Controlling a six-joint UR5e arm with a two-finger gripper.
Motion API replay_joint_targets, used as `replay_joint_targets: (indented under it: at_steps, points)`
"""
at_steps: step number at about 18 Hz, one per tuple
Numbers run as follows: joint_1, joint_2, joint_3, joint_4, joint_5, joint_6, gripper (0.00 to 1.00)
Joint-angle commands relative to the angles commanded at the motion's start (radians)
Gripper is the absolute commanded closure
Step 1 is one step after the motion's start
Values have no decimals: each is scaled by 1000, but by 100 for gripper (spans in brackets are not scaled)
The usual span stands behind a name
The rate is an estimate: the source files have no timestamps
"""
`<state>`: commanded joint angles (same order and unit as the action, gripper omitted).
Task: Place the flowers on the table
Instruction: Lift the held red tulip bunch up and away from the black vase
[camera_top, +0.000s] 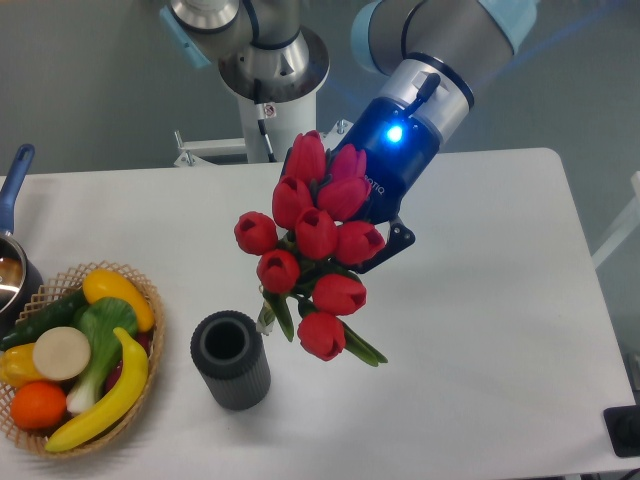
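A ribbed dark grey vase (231, 359) is standing at 8 o'clock of the tulips (312, 235), wicker fruit basket (150, 300) further left. Gripper (375, 245) is holding the glossy red bunch above the white table (480, 300); the buds are hiding its jaws, so can't tell.

White table (480, 330) — on it a wicker basket (150, 300), dark ribbed cylinder (232, 360), pot (12, 270).
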<state>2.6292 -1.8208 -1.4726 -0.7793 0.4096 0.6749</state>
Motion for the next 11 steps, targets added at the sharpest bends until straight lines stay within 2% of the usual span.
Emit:
replay_joint_targets:
  at_steps: [11]
  points:
    - [11, 0, 3, 0, 2, 0, 54]
